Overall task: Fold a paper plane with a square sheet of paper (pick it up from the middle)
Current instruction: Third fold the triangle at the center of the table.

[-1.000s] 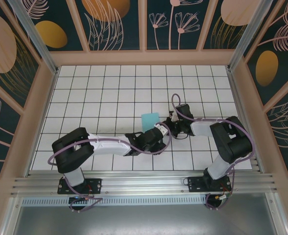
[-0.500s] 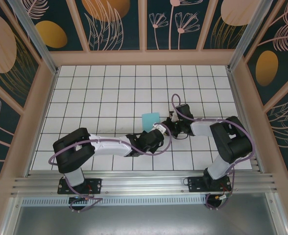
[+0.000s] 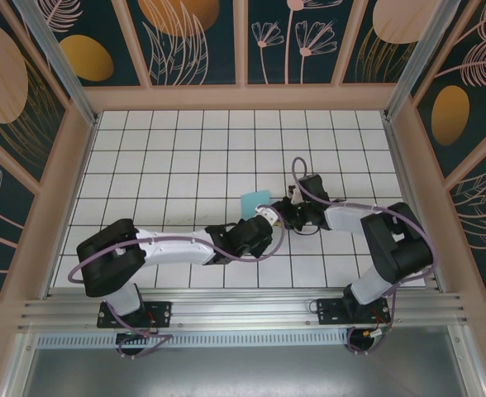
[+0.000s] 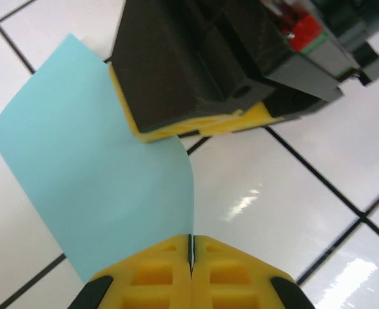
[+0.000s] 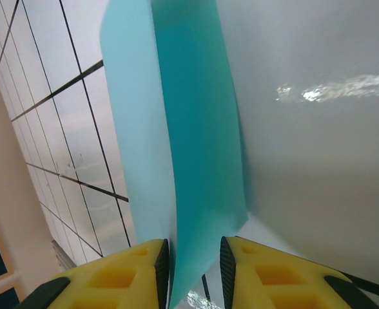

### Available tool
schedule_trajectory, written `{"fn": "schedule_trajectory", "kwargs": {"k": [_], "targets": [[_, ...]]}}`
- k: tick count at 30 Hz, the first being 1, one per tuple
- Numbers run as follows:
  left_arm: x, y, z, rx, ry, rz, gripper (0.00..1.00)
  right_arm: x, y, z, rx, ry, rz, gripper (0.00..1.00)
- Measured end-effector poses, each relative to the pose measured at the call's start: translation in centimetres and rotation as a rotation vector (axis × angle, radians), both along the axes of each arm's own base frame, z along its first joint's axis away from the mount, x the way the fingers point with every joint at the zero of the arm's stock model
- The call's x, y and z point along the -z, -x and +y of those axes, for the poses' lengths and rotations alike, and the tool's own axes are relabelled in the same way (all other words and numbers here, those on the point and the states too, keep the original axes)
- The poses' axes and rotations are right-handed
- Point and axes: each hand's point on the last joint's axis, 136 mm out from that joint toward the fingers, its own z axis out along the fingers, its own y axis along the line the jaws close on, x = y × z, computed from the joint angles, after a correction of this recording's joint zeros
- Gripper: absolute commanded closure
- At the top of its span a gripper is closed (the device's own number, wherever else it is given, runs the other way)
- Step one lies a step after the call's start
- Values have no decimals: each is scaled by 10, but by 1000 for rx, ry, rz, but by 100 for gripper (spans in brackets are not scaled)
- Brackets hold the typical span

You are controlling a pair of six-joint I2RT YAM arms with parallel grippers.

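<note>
The square sheet of paper (image 3: 254, 201), light turquoise and doubled over into a smaller shape, lies near the middle of the tiled table (image 3: 169, 157), just beyond the place where the two arms meet. The left gripper (image 4: 191, 250) presses its yellow fingers together on the near edge of the sheet, so it pinches it. The right gripper (image 5: 194, 256) holds its fingers a little apart, and the curled fold passes between them, not squeezed as far as I can judge. This fold runs straight away from the right fingers. Both grippers sit just beside each other at the sheet's near right side. The rest of the sheet reaches toward the far left, where there are free tiles and the walls are well apart.
</note>
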Motion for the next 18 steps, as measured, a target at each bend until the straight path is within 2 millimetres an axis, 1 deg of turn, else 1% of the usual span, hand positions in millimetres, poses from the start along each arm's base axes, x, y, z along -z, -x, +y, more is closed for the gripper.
{"fn": "schedule_trajectory", "kwargs": {"k": [4, 8, 12, 13, 15, 18], "targets": [[-1, 1, -1, 28, 45, 52, 100, -9, -5, -5, 12, 32, -44, 68], [7, 1, 7, 38, 59, 103, 100, -22, -15, -4, 14, 38, -97, 72], [9, 2, 15, 47, 90, 145, 100, -31, -22, -1, 7, 33, -131, 79], [9, 2, 17, 50, 100, 155, 100, -32, -23, 1, -3, 29, -137, 82], [10, 3, 18, 56, 118, 178, 100, -32, -25, 5, -21, 18, -135, 84], [10, 6, 17, 75, 142, 211, 100, -25, -28, 14, -48, 13, -118, 85]]}}
